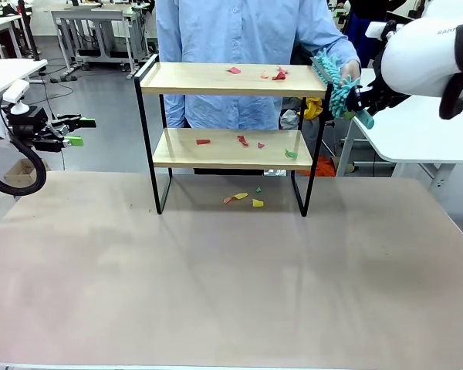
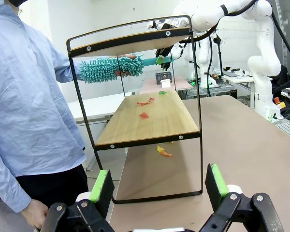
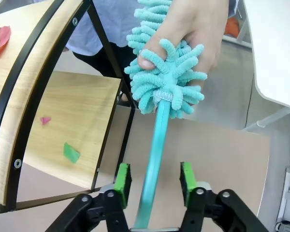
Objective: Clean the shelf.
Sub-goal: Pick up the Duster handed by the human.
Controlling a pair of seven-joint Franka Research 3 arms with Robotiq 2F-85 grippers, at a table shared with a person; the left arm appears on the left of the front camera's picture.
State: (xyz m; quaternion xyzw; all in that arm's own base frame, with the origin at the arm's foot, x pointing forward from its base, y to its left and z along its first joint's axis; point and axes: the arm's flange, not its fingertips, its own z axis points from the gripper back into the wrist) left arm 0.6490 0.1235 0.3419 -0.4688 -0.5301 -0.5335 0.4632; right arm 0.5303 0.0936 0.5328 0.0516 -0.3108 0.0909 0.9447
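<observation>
your right claw [image 3: 153,176] is spread, with one green pad on each side of the duster [image 3: 166,77] stick, not touching it. a person's hand [image 3: 193,29] holds the fluffy end. your left claw [image 2: 157,186] is spread wide too, with nothing in it. the shelf [image 1: 231,80] stands on the far part of the table [image 1: 216,293] (little coloured bits [image 1: 280,74] lie on both boards).

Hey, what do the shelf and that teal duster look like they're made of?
Shelf: pale matte boards, likely wood or laminate going by the faint grain; thin black frame with screw heads, probably painted metal. Duster: soft chenille-like teal strands, likely microfibre; smooth handle, probably plastic.
</observation>
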